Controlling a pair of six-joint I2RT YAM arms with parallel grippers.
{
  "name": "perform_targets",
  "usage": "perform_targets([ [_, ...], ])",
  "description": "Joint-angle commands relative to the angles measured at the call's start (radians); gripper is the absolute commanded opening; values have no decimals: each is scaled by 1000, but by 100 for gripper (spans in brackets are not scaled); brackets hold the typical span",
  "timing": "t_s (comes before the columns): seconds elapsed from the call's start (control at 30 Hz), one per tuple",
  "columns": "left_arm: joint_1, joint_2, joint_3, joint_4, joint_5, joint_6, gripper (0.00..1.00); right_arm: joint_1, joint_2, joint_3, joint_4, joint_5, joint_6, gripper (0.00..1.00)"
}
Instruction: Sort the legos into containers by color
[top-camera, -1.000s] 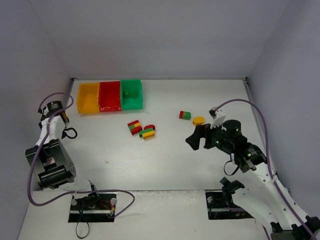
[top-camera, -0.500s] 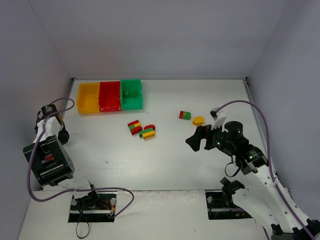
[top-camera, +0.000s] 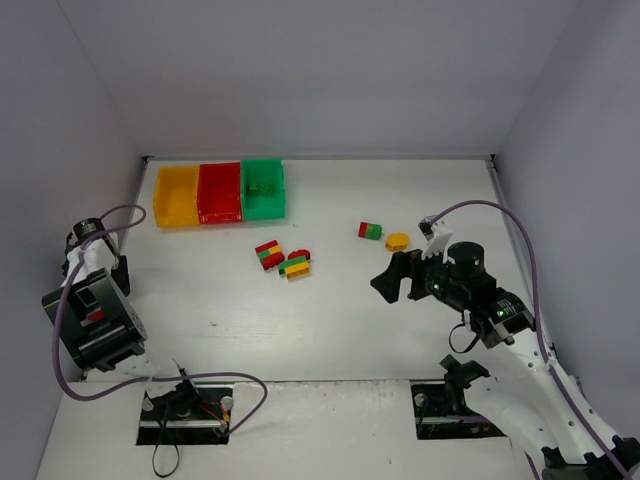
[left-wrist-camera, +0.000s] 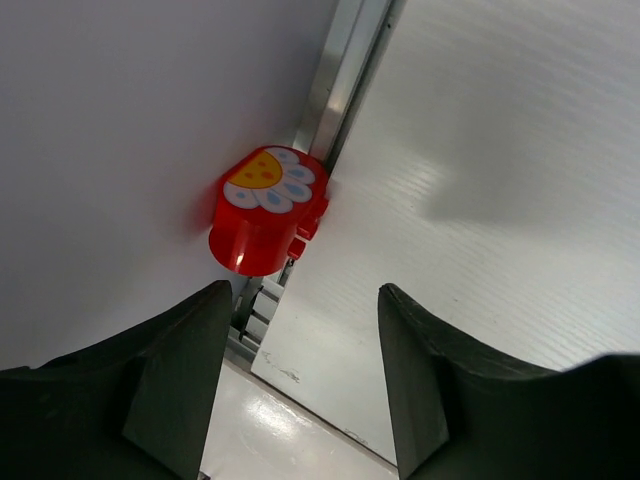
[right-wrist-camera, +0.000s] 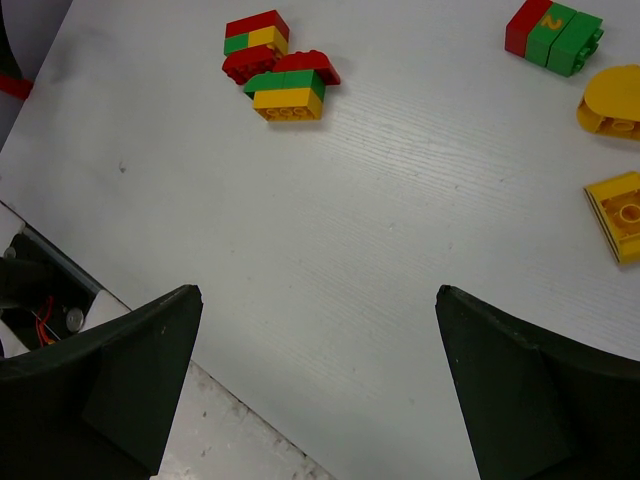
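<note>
White surface (top-camera: 330, 320), boxed in by pale grey walls (top-camera: 300, 80), carries everything; at its far left the containers sit joined in a row, yellow bin (top-camera: 175, 218) outermost, red bin (top-camera: 220, 214) in the middle, green bin (top-camera: 263, 212) nearest the centre, with a green brick (top-camera: 265, 186) lying inside the green one; the other legos lie loose on the surface, two multicolour clumps (top-camera: 268, 254) (top-camera: 296, 264) just beside each other near the middle, a red-and-green block (top-camera: 370, 231) and a yellow rounded brick (top-camera: 397, 241) further right; a yellow sloped brick (right-wrist-camera: 620, 212) shows at the edge of the right wrist view; the right gripper (top-camera: 392, 278) hovers near the rounded brick, its jaws wide apart with nothing between them; the left gripper (left-wrist-camera: 305, 300) is at the surface's left edge, jaws likewise apart and holding nothing, facing a red round piece with a daisy print (left-wrist-camera: 265, 212) that rests against the wall beside a metal rail (left-wrist-camera: 335, 90).
</note>
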Motion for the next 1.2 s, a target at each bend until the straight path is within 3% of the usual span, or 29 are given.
perform_targets([
  [0.0, 25, -39, -4, 35, 33, 46, 53, 9, 10, 1, 42, -7, -9, 100],
  [1.17, 70, -70, -43, 132, 97, 174, 51, 9, 32, -12, 42, -7, 4, 100],
])
